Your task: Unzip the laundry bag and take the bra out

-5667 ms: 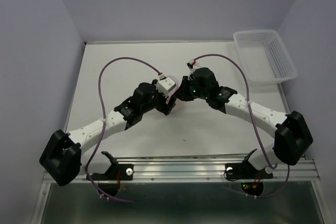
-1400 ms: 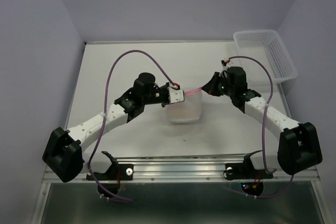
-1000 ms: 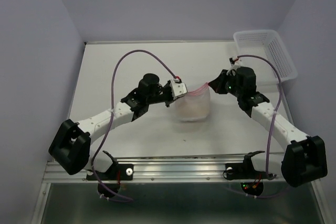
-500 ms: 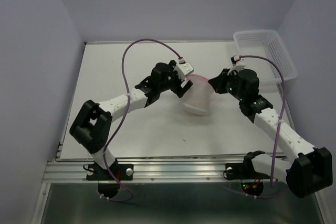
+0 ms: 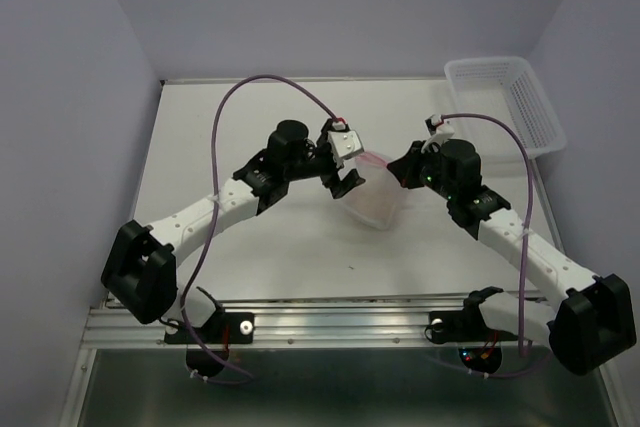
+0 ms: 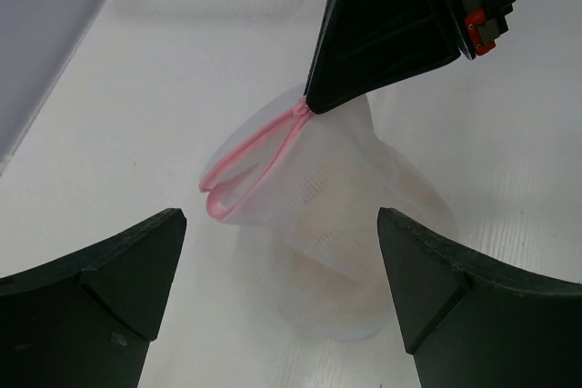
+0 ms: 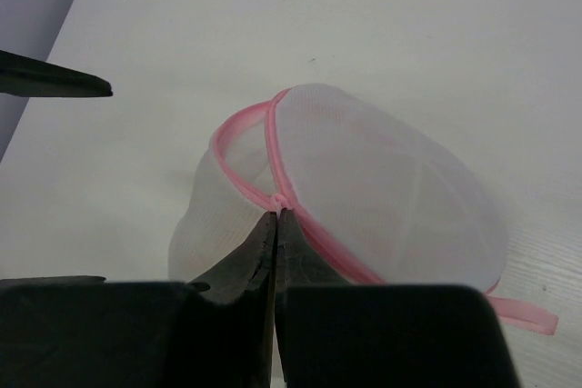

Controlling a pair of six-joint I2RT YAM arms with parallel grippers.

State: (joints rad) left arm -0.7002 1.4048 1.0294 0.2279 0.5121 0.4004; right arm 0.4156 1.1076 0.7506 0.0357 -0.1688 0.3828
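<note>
Mid-table, right of centre: the laundry bag (image 6: 355, 197), a small dome of translucent white mesh with pink trim, hangs from the right gripper above the white tabletop (image 5: 250, 247). A soft, pale peach fabric bra (image 6: 341, 283) shows faintly through its lower part. Just beyond:
- The right gripper (image 7: 275, 215) is pressed together, pinching the trim.
- The left gripper (image 6: 279, 217) is spread wide, holding nothing.

Likely light, limp and snag-prone. Anchor the trim and pluck the bra by a fold. Far right: a white plastic lattice basket (image 5: 505, 107).

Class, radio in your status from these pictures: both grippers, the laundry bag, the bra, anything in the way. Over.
Left gripper open, clear of laundry bag. Right gripper shut on its pink trim. Bra inside, showing through mesh. Basket far off, nothing in the way.
</note>
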